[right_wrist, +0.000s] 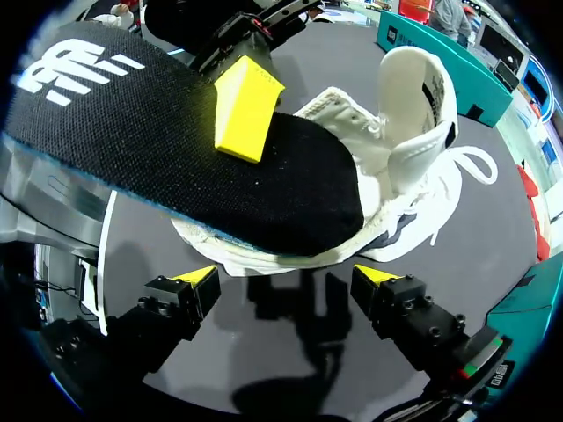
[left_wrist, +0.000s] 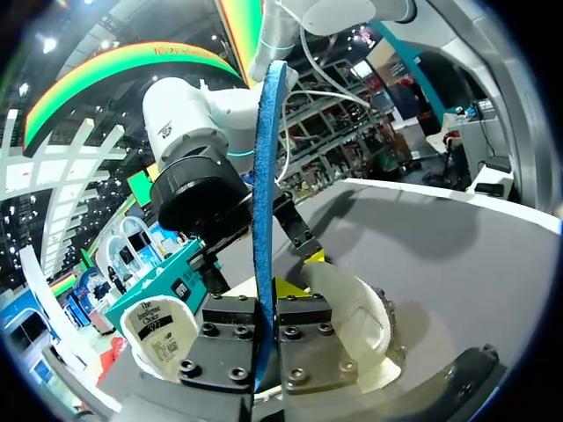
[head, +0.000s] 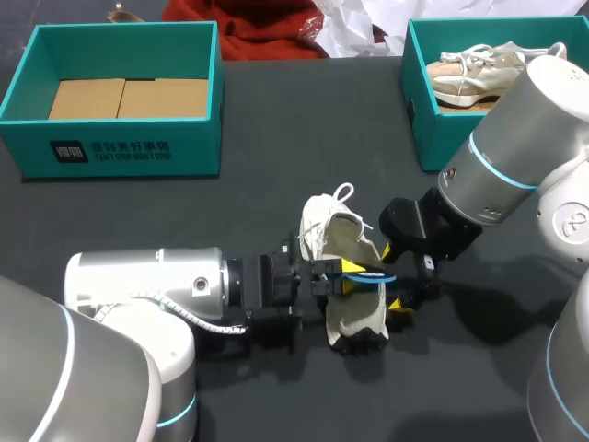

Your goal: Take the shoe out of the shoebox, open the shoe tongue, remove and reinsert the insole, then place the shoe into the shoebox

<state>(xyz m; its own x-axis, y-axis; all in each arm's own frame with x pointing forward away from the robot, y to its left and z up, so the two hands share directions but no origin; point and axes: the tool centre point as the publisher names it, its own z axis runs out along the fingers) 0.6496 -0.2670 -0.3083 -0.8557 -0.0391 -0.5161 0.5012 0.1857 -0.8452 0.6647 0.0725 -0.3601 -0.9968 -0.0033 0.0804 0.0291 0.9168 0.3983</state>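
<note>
Pinches the insole (right_wrist: pixel 176 158) on edge in the left tool (head: pixel 352 276), clenched on it, one end lying across the opening of the shoe (head: pixel 333 235). Probably drawing it out or feeding it back; cannot tell which. Hovers the right tool (right_wrist: pixel 288 280) just beside the shoe, fingers spread, nothing between them, likely to steady it. Rests the shoe mid-table (head: pixel 276 129), well apart from a shoebox (head: pixel 110 157) lined with cardboard and a second box (head: pixel 425 120) holding another shoe. Looks creamy white, tongue lifted, laces loose. Shows black cloth and a blue edge on the insole.
</note>
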